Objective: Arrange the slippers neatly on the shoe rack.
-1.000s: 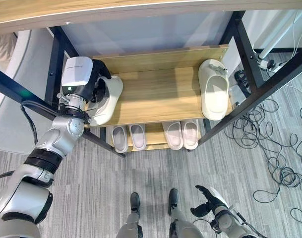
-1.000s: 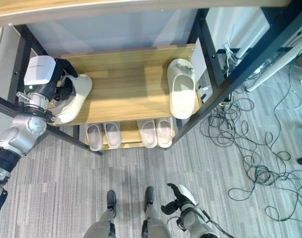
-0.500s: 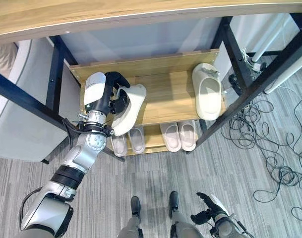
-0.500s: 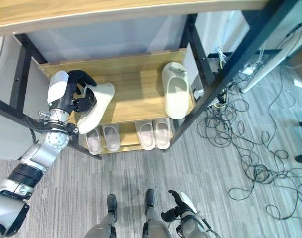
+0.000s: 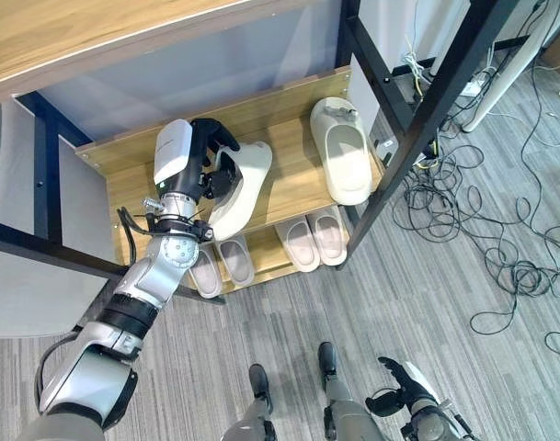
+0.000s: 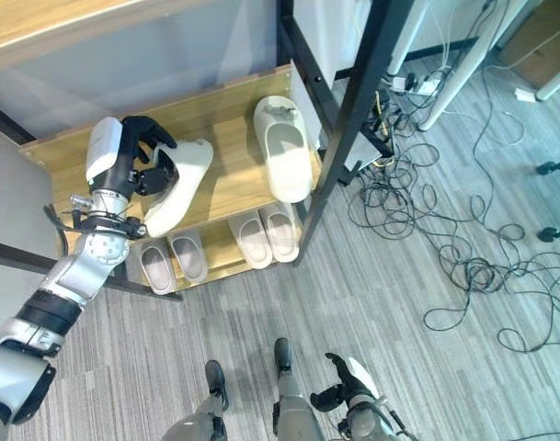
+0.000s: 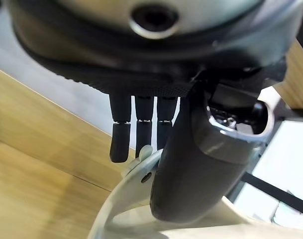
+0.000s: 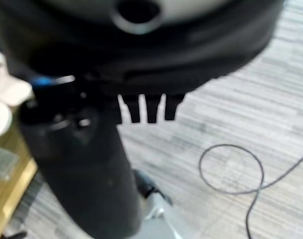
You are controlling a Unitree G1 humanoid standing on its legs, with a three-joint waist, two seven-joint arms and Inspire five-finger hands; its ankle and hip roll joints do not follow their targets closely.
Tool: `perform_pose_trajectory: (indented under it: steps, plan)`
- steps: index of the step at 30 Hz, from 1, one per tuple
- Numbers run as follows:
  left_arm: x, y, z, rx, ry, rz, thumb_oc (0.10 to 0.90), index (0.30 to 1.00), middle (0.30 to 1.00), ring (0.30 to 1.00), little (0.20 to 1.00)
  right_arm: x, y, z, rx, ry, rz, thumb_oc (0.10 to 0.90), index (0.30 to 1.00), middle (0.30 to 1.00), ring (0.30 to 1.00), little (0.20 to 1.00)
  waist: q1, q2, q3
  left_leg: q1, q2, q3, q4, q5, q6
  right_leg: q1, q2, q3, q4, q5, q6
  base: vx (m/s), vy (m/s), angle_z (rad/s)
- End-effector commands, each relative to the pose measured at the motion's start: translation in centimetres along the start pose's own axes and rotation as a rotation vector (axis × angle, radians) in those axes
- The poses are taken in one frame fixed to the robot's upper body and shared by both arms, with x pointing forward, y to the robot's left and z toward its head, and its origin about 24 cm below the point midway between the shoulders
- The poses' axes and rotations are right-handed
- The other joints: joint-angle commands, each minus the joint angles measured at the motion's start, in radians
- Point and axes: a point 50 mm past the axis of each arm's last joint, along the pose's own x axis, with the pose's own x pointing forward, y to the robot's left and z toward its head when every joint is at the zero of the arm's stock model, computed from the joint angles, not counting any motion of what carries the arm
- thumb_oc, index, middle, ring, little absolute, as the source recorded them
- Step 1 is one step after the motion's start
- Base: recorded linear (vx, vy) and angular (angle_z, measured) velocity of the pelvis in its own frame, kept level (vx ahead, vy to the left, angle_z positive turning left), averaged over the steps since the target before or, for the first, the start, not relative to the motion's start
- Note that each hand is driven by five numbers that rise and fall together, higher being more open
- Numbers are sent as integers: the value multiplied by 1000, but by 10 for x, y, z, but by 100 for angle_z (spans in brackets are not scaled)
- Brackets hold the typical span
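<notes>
We see the left hand (image 5: pixel 209 154) grasping a cream slipper (image 5: pixel 240 186) above the shoe rack (image 5: pixel 296 179); at 5 o'clock, the right hand (image 5: pixel 396 390) hangs wide open, fully in view.

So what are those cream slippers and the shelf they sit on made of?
The held slipper and its mate look like moulded foam or soft rubber: matte, one-piece, thick-soled. The shelf shows pale wood grain, perhaps laminate, on a black frame that looks like painted metal.
</notes>
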Motion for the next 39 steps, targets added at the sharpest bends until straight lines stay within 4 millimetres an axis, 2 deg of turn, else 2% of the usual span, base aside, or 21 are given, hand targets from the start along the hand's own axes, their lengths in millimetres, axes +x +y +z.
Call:
perform_pose_trajectory:
  steps: [1,7,18,19,20,21,22,28,39]
  plan:
    - [44,55,30,32,-132,237,400,300,300,300,300,-7,-10,-7,-17,-28,-37,800,900,900,900,900,-16,-23,-60,-57,-54,-58,2,-1,-23,-4,-83,-59,7,-58,132,23,-1,-5]
    - [63,67,38,125,-149,246,400,300,300,300,300,-3,-9,-1,-16,-44,-31,800,900,900,900,900,-27,-23,-55,-67,-54,-55,2,2,-23,-16,-81,-56,7,-54,134,19,-4,-7]
    - [80,77,40,223,-119,261,400,300,300,300,300,-1,-4,6,-4,-63,-24,800,900,900,900,900,-41,-30,-44,-83,-50,-64,2,6,-25,-33,-74,-56,7,-51,134,4,-3,-2]
    - [81,77,41,213,-116,267,411,316,316,316,316,-1,-3,7,-5,-66,-22,800,900,900,900,900,-42,-30,-43,-86,-50,-65,2,7,-25,-35,-73,-57,7,-51,134,0,0,0]
    - [81,78,43,207,-119,274,522,484,484,484,484,-1,-2,8,-3,-67,-19,800,900,900,900,900,-43,-31,-43,-87,-49,-67,2,7,-25,-36,-73,-58,7,-52,133,0,0,0]
    - [82,78,45,201,-125,278,679,719,719,719,719,-2,-1,8,-3,-69,-17,800,900,900,900,900,-43,-32,-43,-88,-48,-69,2,7,-26,-37,-73,-59,7,-52,133,0,0,0]
    - [83,77,48,198,-130,281,800,900,900,900,900,-2,0,8,-3,-70,-13,800,900,900,900,900,-43,-32,-43,-89,-47,-69,2,7,-26,-37,-73,-61,7,-52,134,0,0,0]
    - [87,69,63,143,-160,276,800,900,900,900,900,-3,0,11,2,-92,-12,800,900,900,900,900,-47,-33,-41,-92,-46,-78,2,6,-28,-37,-69,-66,7,-54,131,0,0,0]
    - [73,30,80,-52,-191,188,800,900,900,900,900,-2,1,11,2,-88,-16,800,900,900,900,900,-36,-34,-36,-84,-42,-91,2,7,-30,-21,-64,-78,7,-61,127,-4,-6,2]
